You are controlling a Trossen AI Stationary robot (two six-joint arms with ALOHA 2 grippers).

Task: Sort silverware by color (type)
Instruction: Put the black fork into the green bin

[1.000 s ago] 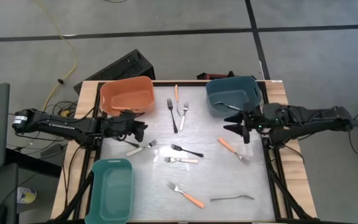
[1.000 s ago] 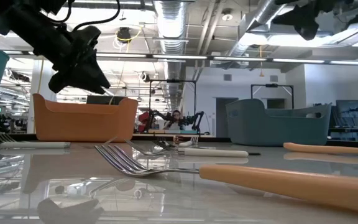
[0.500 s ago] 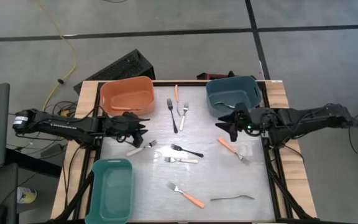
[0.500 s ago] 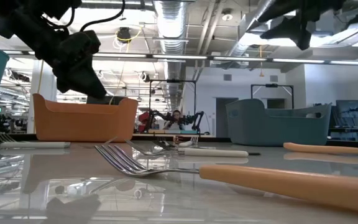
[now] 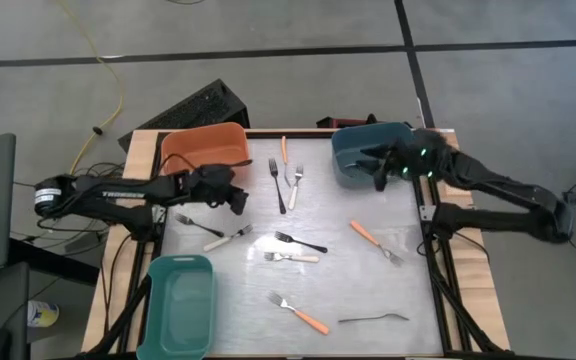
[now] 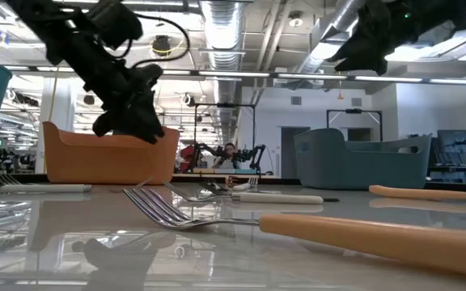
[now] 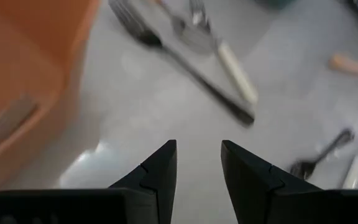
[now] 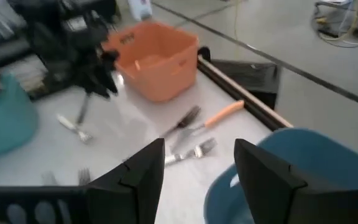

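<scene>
Your left gripper [image 5: 236,200] hangs beside the orange bin [image 5: 204,152], just off its near corner, fingers [image 7: 157,177] parted a little and holding nothing; the left wrist view shows bare worktop [image 5: 348,290] through the gap. The right gripper [image 5: 380,172] is over the dark blue bin [image 5: 373,150], fingers [image 8: 135,174] well apart and empty too. The right one is on the move at its bin, so I'd judge this is between picks. The silverware is loose on the worktop: a black fork [image 5: 278,186], a white-handled fork [image 5: 296,183] and an orange-handled piece [image 5: 284,149] lie close together between the two far bins, another white-handled fork [image 5: 226,238] sits near the left gripper, a dark fork [image 5: 301,242] and a pale one [image 5: 293,258] lie mid-worktop, orange-handled forks [image 5: 376,241] on the right and near the front [image 5: 301,314], plus a dark one [image 5: 373,319] at the front edge. The teal bin [image 5: 181,305] takes the front-left corner. The trio by the far bins is tight, so come in along the handle there to avoid nudging its neighbours. Can't see fully into the dark blue bin.
</scene>
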